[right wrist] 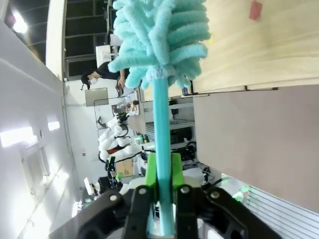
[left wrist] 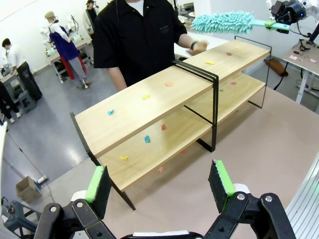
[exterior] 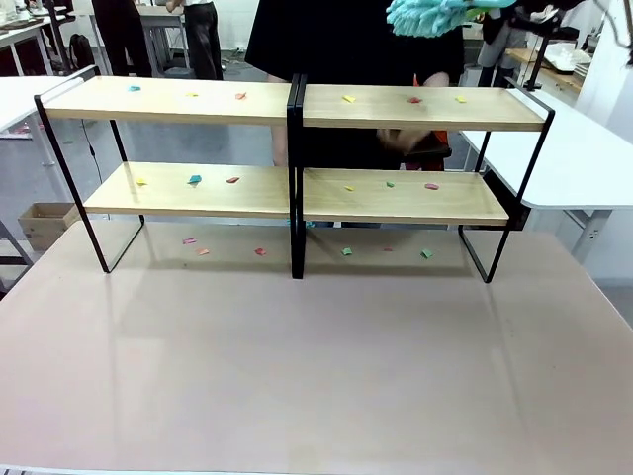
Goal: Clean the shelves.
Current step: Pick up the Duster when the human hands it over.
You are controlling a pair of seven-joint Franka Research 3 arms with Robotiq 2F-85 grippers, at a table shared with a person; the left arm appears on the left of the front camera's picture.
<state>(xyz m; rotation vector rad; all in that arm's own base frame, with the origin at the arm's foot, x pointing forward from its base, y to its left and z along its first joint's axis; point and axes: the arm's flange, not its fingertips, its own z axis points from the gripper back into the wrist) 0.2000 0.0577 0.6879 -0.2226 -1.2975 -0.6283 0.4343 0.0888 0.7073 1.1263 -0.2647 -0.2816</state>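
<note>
Across the far half of the beige table (exterior: 316, 376) stood the shelves (exterior: 257, 193), two joined units of light boards on a thin black frame. They spanned most of the table's width, and a person (left wrist: 139, 35) in black stood just behind them. Above the right unit's top board, and clear of it, hung a fluffy teal duster (exterior: 430, 15) with its head pointing toward the middle. The right gripper (right wrist: 162, 172) was clamped tight on the duster's thin handle, a green pad on either side. The left gripper (left wrist: 160, 181) hovered off the shelves' left end, jaws spread wide and holding nothing. The person's hand (left wrist: 199, 47) was close behind the right unit, blurred in the front view. Small coloured paper scraps (exterior: 194, 180) lay scattered over both tiers, with more on the tabletop under the rack.

By the look of it, no cleaning had begun. The hand sat near the duster's likely path, so a quick sweep could brush it. Pressing the head down hard could twist the slim handle between the pads. A sideways push might shift the light rack, since nothing braced it. Reaching the lower tier risked knocking the wrist against the top board or frame. Careless strokes would only drop scraps onto the table below.
</note>
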